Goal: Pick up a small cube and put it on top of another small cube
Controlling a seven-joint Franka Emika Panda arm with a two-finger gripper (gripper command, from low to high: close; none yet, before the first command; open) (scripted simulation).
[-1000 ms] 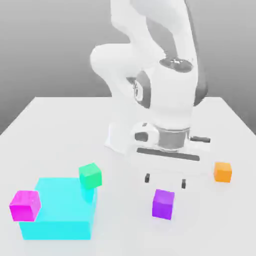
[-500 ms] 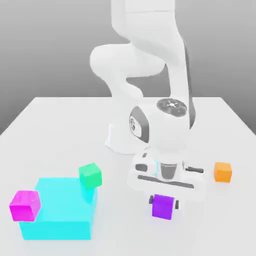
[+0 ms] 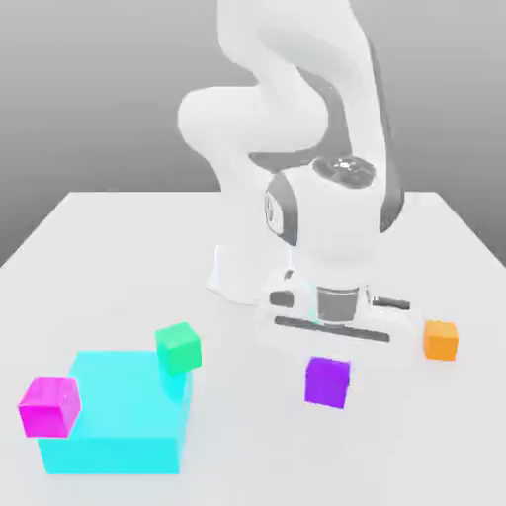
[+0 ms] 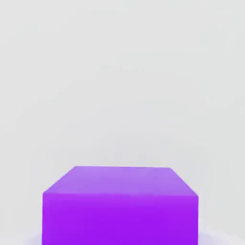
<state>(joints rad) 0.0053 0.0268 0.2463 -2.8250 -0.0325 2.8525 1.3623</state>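
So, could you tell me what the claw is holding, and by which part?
The small violet-purple cube is directly under the claw, held between the fingers by its sides.

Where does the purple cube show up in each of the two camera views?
Exterior view: the purple cube sits low and right of centre, directly under the robot's hand.
Hand view: the same cube fills the lower middle of the picture.
Shared landmark: the plain white table around the cube.
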